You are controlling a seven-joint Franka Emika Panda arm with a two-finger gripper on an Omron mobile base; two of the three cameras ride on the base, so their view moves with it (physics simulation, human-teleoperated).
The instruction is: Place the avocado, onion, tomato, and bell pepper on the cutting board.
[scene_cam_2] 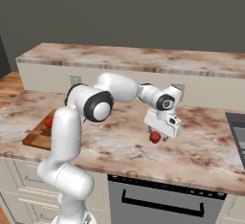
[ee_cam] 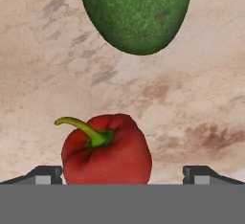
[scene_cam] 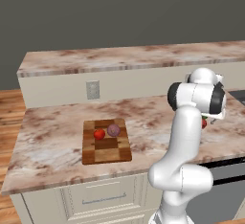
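The cutting board lies on the counter with the bright red tomato and the purple-pink onion resting on its far half. To its right, my gripper hangs open just over the red bell pepper. In the hand view the bell pepper, its green stem pointing left, sits between my fingertips, which stand wide on either side without touching it. The dark green avocado lies on the counter just beyond it. The board's edge and the tomato peek out behind my arm.
A raised back ledge with a wall outlet runs behind the marble counter. A sink sits at the right end, with an oven front below the counter edge.
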